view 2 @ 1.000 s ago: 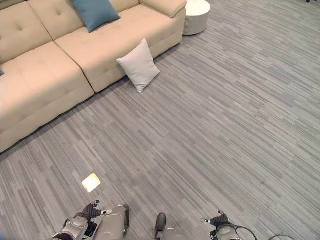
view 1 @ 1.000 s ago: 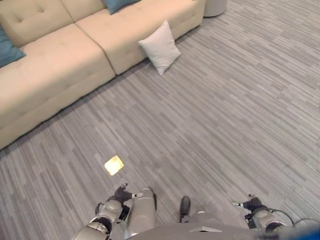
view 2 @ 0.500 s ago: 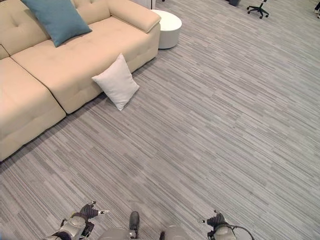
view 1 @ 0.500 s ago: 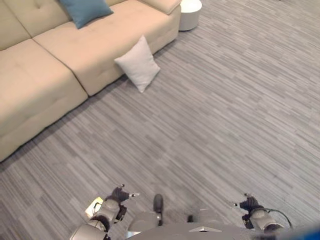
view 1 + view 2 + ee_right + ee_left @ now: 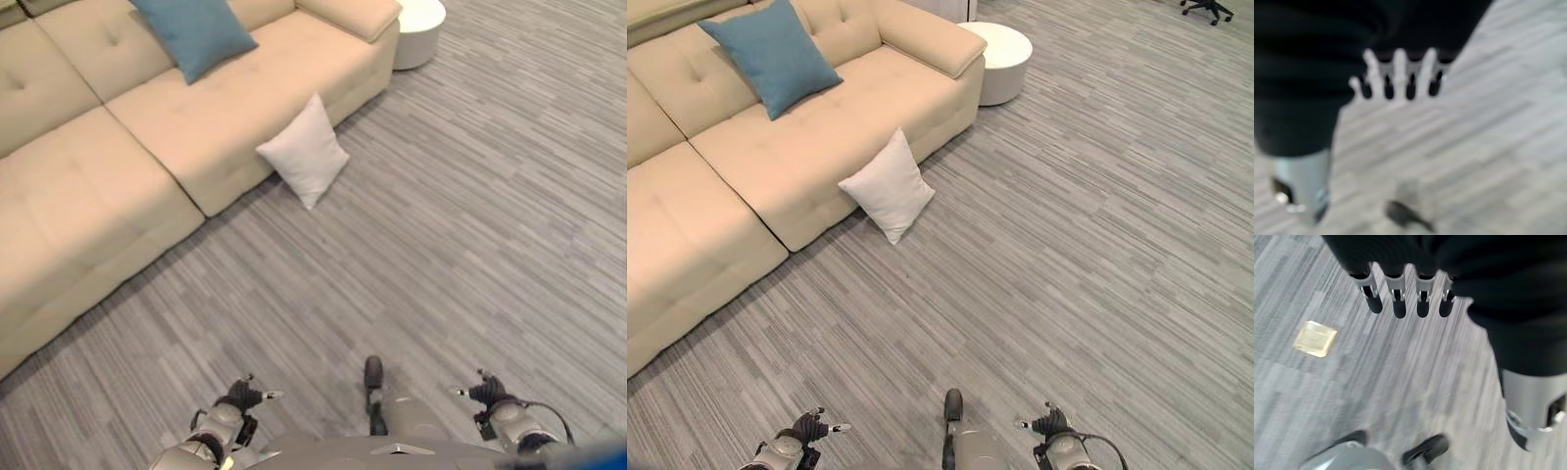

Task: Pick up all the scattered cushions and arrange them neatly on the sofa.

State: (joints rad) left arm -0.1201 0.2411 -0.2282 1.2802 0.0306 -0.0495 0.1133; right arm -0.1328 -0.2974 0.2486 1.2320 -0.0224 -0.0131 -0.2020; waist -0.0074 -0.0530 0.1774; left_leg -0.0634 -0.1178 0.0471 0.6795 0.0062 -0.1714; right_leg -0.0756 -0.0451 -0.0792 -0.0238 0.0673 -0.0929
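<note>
A white cushion [image 5: 304,151] stands on the grey floor, leaning against the front of the beige sofa [image 5: 118,176]. A teal cushion [image 5: 770,55] rests on the sofa seat against the backrest. My left hand [image 5: 242,396] hangs low at the bottom left, far from both cushions, its fingers [image 5: 1396,298] straight and holding nothing. My right hand [image 5: 487,394] hangs at the bottom right, its fingers [image 5: 1399,73] also straight and empty.
A round white side table [image 5: 999,61] stands past the sofa's right arm. A small yellow square patch [image 5: 1315,338] lies on the carpet under my left hand. A black office chair base [image 5: 1205,8] is at the far top right. Open carpet stretches to the right.
The whole picture has shifted, so the camera moved: sofa and white cushion now sit further right and lower. Both hands stay hanging low and empty.
</note>
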